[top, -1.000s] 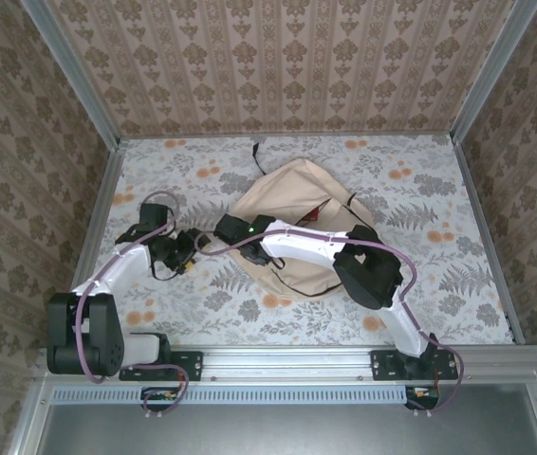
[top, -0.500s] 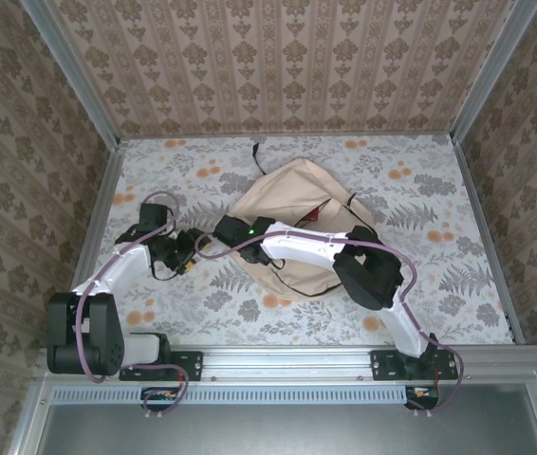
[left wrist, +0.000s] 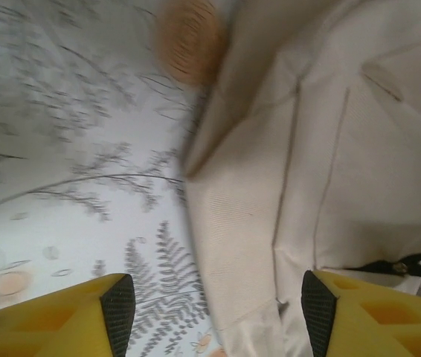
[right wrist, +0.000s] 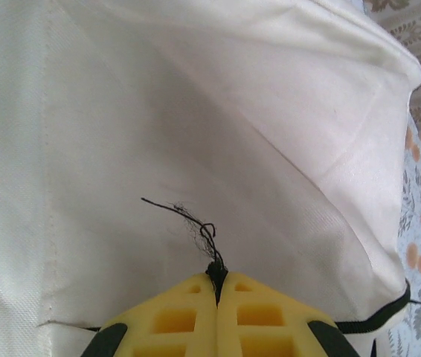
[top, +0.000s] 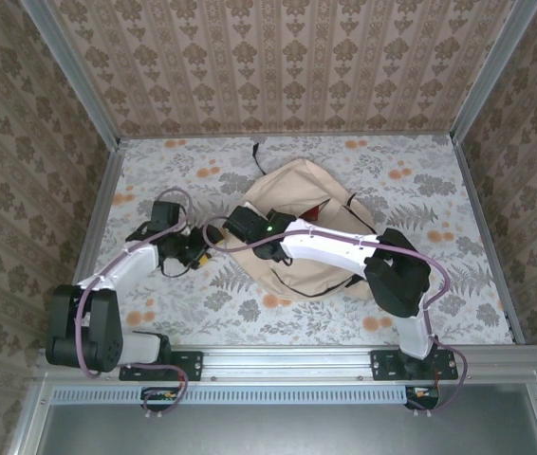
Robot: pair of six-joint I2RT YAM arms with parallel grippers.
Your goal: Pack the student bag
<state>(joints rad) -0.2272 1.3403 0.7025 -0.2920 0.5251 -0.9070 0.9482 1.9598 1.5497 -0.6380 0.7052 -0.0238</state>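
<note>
The student bag (top: 292,190) is a large beige fabric backpack lying in the middle of the floral table. My right gripper (top: 231,227) is at the bag's left side. In the right wrist view its yellow jaws (right wrist: 216,271) are pressed together on a thin frayed black cord (right wrist: 195,219) that sticks up against the pale fabric (right wrist: 285,134). My left gripper (top: 203,248) sits just left of the bag and is open. Its black pads (left wrist: 118,311) stand wide apart, with the bag's edge (left wrist: 240,223) between them but touching neither.
A black loop (top: 254,149) pokes out at the bag's far end. Something red (top: 318,210) shows in an opening on top. Patterned walls (top: 278,66) close in the table on three sides. A metal rail (top: 287,360) runs along the near edge.
The right jaws have shut on the black cord, and the right arm has lifted a little. The left gripper has moved right, up to the bag's edge.
</note>
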